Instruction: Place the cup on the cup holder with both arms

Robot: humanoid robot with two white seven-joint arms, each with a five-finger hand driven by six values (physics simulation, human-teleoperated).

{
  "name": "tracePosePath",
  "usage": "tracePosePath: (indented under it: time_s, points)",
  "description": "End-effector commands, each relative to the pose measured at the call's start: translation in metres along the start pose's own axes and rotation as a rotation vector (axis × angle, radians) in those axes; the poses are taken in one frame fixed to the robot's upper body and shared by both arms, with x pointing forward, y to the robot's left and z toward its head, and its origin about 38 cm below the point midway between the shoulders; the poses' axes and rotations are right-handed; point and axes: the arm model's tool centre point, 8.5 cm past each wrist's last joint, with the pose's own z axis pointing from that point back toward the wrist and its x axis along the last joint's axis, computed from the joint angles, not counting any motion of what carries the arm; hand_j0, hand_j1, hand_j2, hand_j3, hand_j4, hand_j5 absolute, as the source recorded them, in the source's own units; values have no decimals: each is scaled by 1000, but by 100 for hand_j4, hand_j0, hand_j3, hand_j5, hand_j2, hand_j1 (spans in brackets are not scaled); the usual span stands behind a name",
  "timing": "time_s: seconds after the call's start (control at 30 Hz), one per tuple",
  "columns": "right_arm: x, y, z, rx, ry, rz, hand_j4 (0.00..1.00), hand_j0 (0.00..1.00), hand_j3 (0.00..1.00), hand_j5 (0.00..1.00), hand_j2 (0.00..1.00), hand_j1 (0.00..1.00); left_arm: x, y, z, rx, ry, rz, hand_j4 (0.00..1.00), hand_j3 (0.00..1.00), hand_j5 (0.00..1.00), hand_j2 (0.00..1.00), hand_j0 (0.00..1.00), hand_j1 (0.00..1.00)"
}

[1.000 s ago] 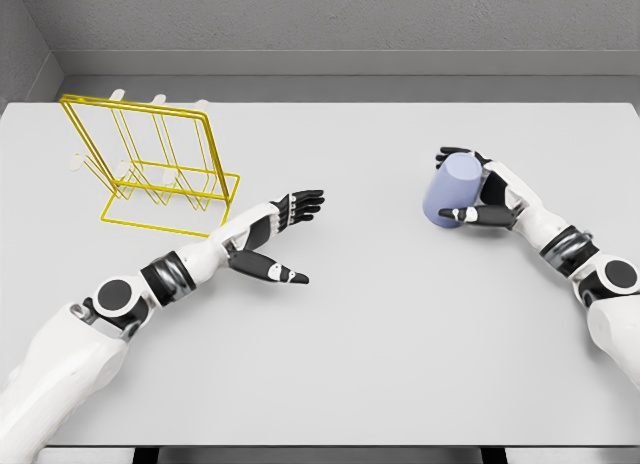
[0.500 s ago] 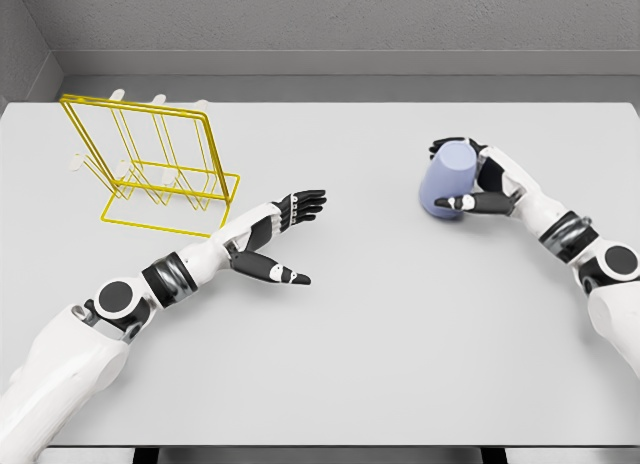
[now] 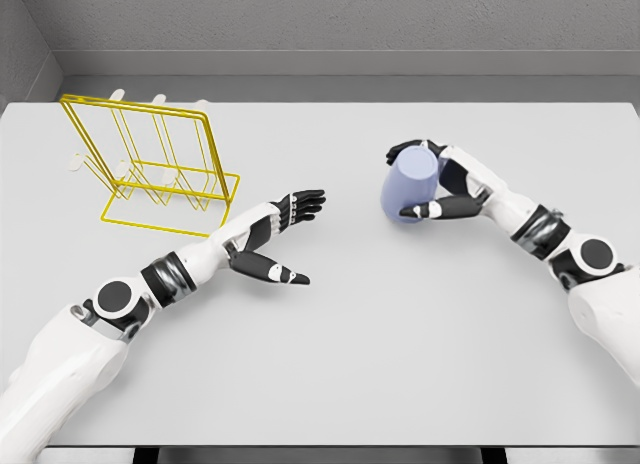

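A pale blue cup [image 3: 408, 184] is held in my right hand [image 3: 425, 181], fingers wrapped behind it and thumb across its lower front, right of the table's middle. The cup tilts slightly, its top toward the upper right. My left hand [image 3: 290, 234] is open, palm turned toward the cup, fingers spread, about a hand's length to the cup's left. The yellow wire cup holder [image 3: 150, 164] with white-tipped pegs stands at the table's back left, behind my left forearm.
The grey table [image 3: 400, 344] spans the whole view, with a grey wall behind its far edge. Nothing else stands on it besides the holder and the cup.
My right hand has carried the cup leftward across the table, toward the open left hand. The left arm has hardly moved.
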Motion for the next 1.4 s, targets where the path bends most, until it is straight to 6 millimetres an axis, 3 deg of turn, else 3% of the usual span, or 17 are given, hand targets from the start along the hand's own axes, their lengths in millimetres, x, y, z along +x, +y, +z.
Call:
tracePosePath:
  time_s: [0.0,0.3,0.7,0.8,0.83,0.87,0.9,1.17,1.37]
  points:
    - [-2,10,-5,26,-3,-13,72,72,72,72,72,72,0,0,0,0,-3,5,100,100,100,100,100,100]
    - [-16,52,-34,98,-21,-65,72,72,72,72,72,72,0,1,1,2,0,1,100,100,100,100,100,100]
    - [-30,91,-51,169,-12,-101,72,72,72,72,72,72,-2,5,8,18,8,9,100,100,100,100,100,100]
    - [-31,92,-51,168,-9,-102,75,75,75,75,75,75,-3,8,11,22,14,7,100,100,100,100,100,100]
    - [-32,92,-50,168,-8,-105,83,83,83,83,83,83,-3,9,12,24,18,6,100,100,100,100,100,100]
    - [-32,92,-48,169,-3,-99,98,98,98,98,98,98,-4,11,14,27,24,2,100,100,100,100,100,100]
    - [-33,91,-46,175,6,-82,100,100,100,100,100,100,-2,16,16,41,21,-2,100,100,100,100,100,100]
    - [-33,87,-43,172,11,-75,100,100,100,100,100,100,0,19,18,53,15,-5,100,100,100,100,100,100]
    - [-30,70,-36,148,24,-49,100,100,100,100,100,100,3,21,16,54,8,-16,100,100,100,100,100,100]
